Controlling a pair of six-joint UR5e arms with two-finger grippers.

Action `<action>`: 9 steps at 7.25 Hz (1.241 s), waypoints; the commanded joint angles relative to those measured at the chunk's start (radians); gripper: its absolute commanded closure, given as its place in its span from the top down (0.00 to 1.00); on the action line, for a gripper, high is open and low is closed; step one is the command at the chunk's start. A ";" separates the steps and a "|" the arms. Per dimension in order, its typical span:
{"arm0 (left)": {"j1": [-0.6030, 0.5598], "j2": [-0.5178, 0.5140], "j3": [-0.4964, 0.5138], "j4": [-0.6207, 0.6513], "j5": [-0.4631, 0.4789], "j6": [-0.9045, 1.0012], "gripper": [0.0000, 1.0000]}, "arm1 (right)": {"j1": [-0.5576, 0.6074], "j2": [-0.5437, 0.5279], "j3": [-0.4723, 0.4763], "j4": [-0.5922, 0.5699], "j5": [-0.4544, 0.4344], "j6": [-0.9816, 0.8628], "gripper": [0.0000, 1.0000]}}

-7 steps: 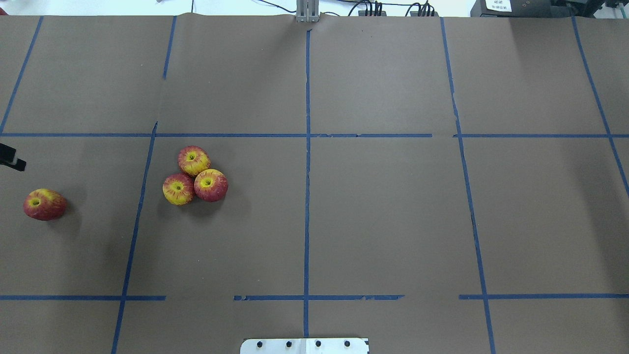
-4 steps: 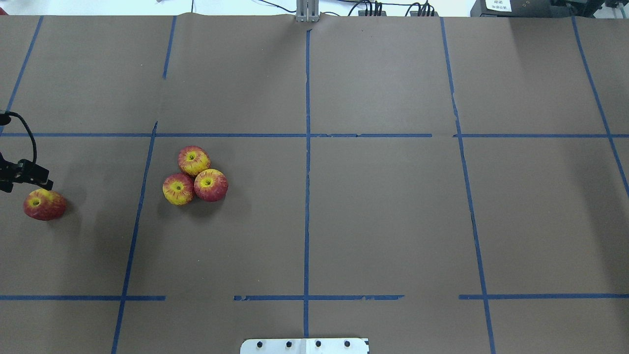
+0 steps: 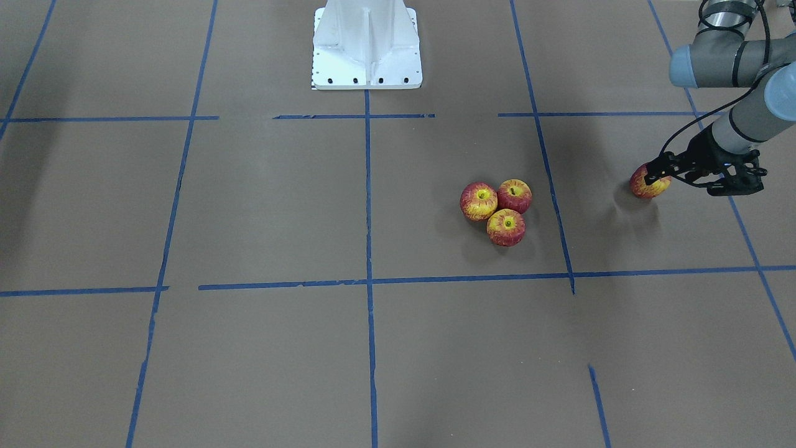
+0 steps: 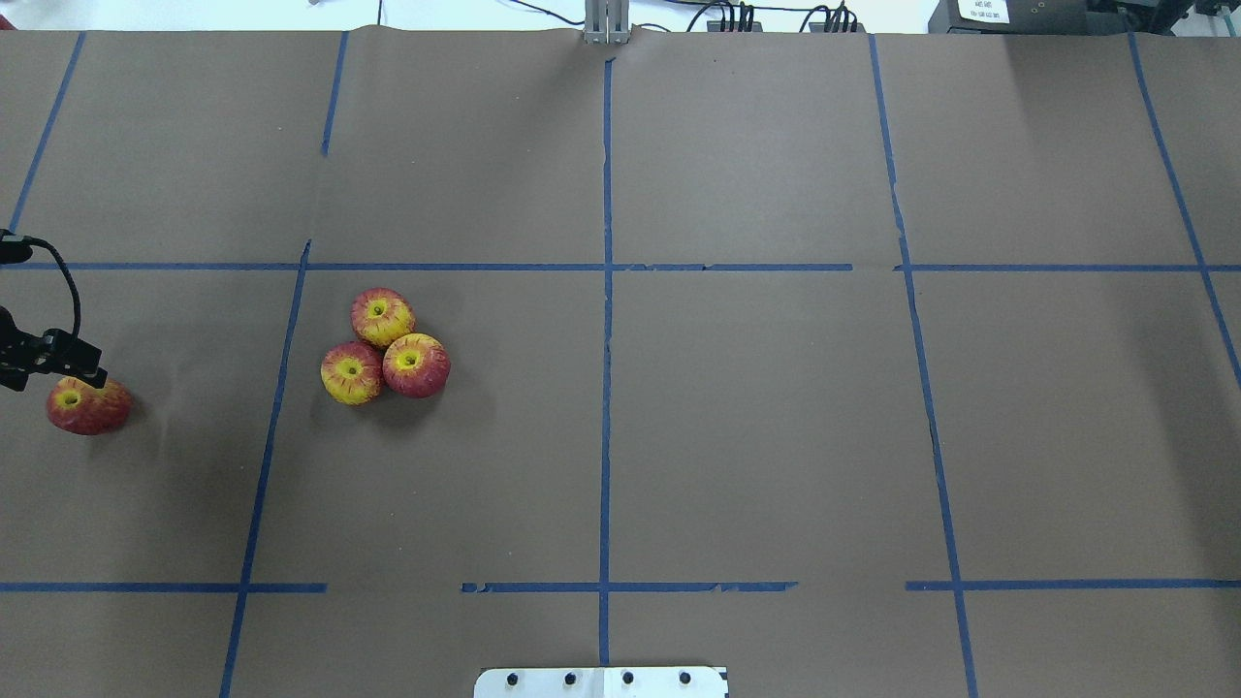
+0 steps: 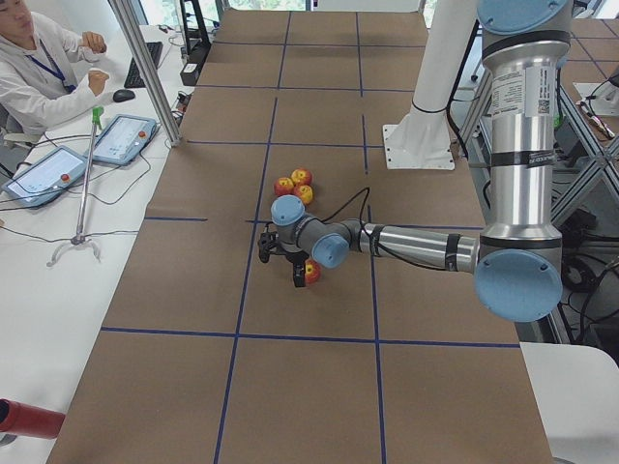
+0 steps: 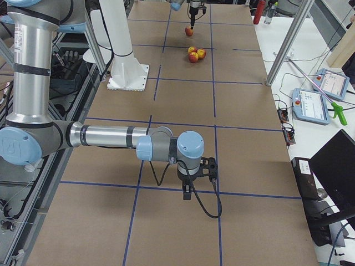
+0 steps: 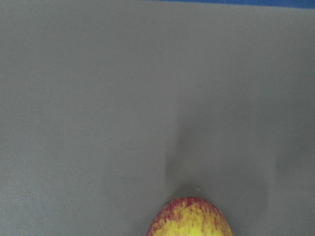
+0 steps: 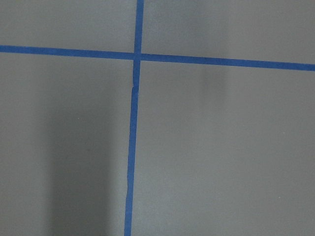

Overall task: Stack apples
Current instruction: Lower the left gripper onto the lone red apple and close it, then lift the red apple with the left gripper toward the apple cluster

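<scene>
Left pincer (image 3: 658,170) sits just above lone apple (image 3: 647,188), well apart from three clustered apples (image 3: 497,211). Cannot tell if it is spread or pressed together. Best to centre over it, straddle evenly and pinch gently, since it would likely roll.

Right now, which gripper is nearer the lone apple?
Left. The left gripper is right at the lone apple; the right gripper hangs far off, toward the robot's right.

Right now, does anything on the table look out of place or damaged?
A lone apple sits far out on the robot's left, well apart from the other three apples, which touch each other in a flat cluster. None is stacked yet. Nothing looks damaged or spilled.
</scene>
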 commanded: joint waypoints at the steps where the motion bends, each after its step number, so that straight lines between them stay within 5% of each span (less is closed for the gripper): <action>1: 0.008 -0.002 0.003 -0.002 -0.004 -0.004 1.00 | 0.000 0.000 0.000 0.000 0.000 0.000 1.00; 7: 0.056 -0.003 0.070 -0.063 -0.006 0.004 1.00 | 0.000 0.000 0.000 0.000 0.000 0.000 1.00; 8: 0.058 -0.003 0.082 -0.086 -0.006 0.002 0.89 | 0.000 0.000 0.000 0.000 0.000 0.000 1.00; 9: 0.058 -0.003 0.078 -0.088 -0.007 0.005 0.35 | 0.000 0.000 0.000 0.000 0.000 0.000 1.00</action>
